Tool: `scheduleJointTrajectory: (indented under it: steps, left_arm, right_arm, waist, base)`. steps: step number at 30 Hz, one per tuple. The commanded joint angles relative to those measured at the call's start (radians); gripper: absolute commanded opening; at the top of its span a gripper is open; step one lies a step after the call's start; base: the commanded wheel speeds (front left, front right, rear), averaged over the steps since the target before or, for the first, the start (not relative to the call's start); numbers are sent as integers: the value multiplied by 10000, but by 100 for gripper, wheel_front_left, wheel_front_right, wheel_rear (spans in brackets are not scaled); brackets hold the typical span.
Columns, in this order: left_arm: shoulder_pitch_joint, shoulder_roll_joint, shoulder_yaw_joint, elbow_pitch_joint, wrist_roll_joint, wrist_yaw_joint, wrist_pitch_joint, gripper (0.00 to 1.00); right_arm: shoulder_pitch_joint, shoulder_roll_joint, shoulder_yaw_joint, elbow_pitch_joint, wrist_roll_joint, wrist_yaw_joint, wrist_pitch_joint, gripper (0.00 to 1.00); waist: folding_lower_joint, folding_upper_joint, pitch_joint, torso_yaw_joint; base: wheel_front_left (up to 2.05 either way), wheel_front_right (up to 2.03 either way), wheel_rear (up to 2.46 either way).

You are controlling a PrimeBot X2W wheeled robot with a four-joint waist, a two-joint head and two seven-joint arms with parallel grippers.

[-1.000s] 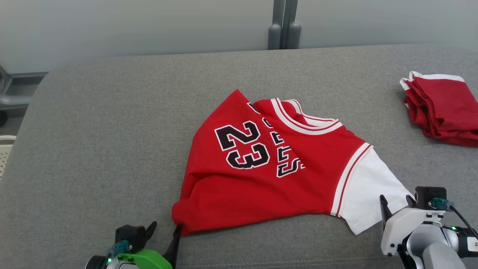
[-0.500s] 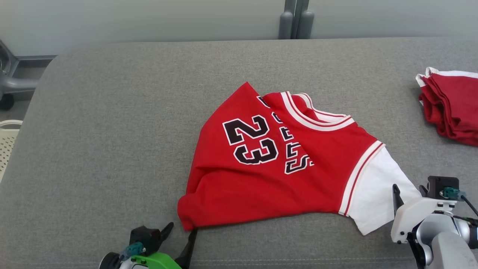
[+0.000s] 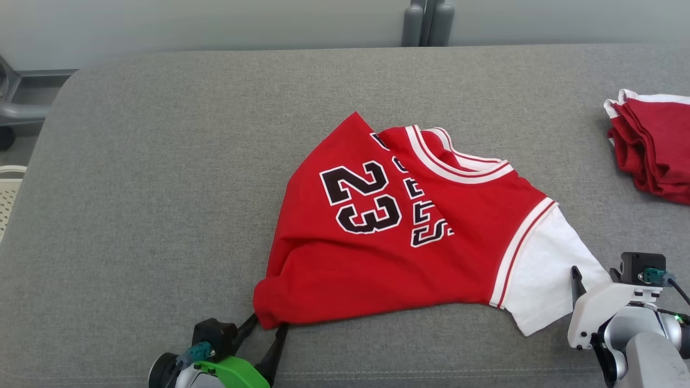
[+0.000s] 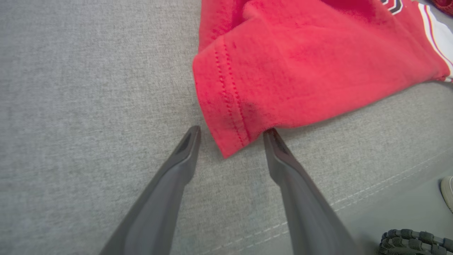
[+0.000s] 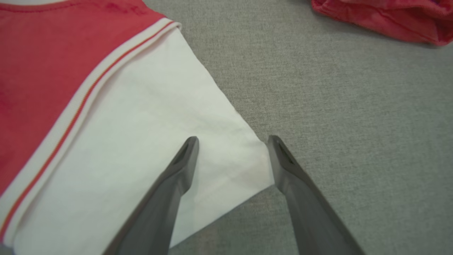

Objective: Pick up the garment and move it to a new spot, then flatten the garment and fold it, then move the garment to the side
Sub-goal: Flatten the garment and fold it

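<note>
Left end effector (image 3: 268,321) moved in to straddle hem corner of jersey (image 3: 377,269), jaws slightly narrower

A big grey cushion in a quiet, pale room

The wide grey cushion top (image 3: 161,161) is soft cloth with round corners, and a thin sewn line (image 3: 431,372) runs along its near edge. Behind it stands a plain pale grey-green wall (image 3: 215,21). Two grey posts (image 3: 426,21) stand side by side against the wall, just past the far edge of the cushion. At the far left there is a grey metal frame (image 3: 21,110) with a dark wheel (image 3: 3,145) on the light floor (image 3: 19,156). Below it is a white thing with little holes (image 3: 8,199), like a basket. The light is soft and even, with only faint shadows.
</note>
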Motion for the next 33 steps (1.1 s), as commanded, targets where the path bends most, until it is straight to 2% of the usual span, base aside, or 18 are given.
scheduleJointTrajectory:
  steps: [1,3,4,5,6,8,9,11,12,15,20,25,26,27,28,29,33]
  left_arm:
    - [-170,68,-49,27,-74,-20,-80,49]
    - [-247,99,-133,78,-155,-20,-100,27]
    - [-270,109,-162,101,-175,-20,-128,10]
    - [-286,115,-182,142,-209,-20,-141,1]
    - [-296,120,-203,178,-247,-20,-160,0]
    - [-308,137,-245,232,-286,-20,-181,12]
    - [-312,146,-263,255,-310,-20,-187,15]
    - [-310,158,-319,298,-335,-20,-225,13]
    - [-311,154,-342,321,-373,-20,-230,6]
    - [-351,146,-446,379,-410,-20,-235,0]
    - [-385,150,-533,474,-526,-20,-266,0]
    - [-427,193,-533,529,-608,-20,-330,0]
    - [-446,195,-542,531,-615,-20,-327,0]
    - [-461,198,-552,534,-621,-20,-334,0]
    - [-461,198,-552,534,-621,-20,-334,0]
    - [-474,202,-555,526,-623,-20,-343,0]
    - [-457,232,-542,496,-657,-12,-370,0]
  right_arm:
    - [-107,-16,-33,39,-69,-9,-17,100]
    - [-121,-6,-61,76,-94,-9,-34,100]
    - [-138,-2,-70,100,-100,-9,-41,100]
    - [-157,-2,-76,121,-129,-9,-33,100]
    - [-176,3,-81,147,-139,-9,5,100]
    - [-179,17,-65,201,-137,-9,23,100]
    - [-175,26,-45,233,-107,-9,53,100]
    - [-159,32,-58,294,-76,-7,104,100]
    - [-129,36,-90,342,-68,-9,159,100]
    - [12,-14,-363,327,-283,-13,157,100]
    - [226,58,-1001,191,-495,-13,182,100]
    - [184,96,-1107,250,-357,-13,284,100]
    - [159,103,-1084,292,-326,-13,324,50]
    - [137,111,-1074,345,-291,-13,380,20]
    - [137,111,-1074,345,-291,-13,380,20]
    - [114,113,-1050,393,-242,-13,424,0]
    - [92,100,-1002,475,-64,-16,418,0]
  waist:
    - [0,0,38,1]
    - [0,0,69,-4]
    - [0,0,81,-9]
    - [0,0,92,-12]
    - [0,0,99,-13]
    - [0,0,111,-16]
    - [0,0,116,-15]
    - [0,0,115,-9]
    - [0,0,120,-1]
    - [0,0,127,44]
    - [0,0,110,68]
    - [0,0,118,2]
    - [0,0,121,-3]
    - [0,0,121,-6]
    - [0,0,121,-6]
    - [0,0,120,-7]
    - [0,0,70,-3]
  base:
    - [0,0,0]
    - [0,0,0]
    - [0,0,0]
    - [0,0,0]
    - [0,0,0]
    - [0,0,0]
    - [0,0,0]
    - [0,0,0]
    - [0,0,0]
    - [0,0,0]
    - [0,0,0]
    - [0,0,0]
    - [0,0,0]
    - [0,0,0]
    - [0,0,0]
    - [0,0,0]
    - [0,0,0]
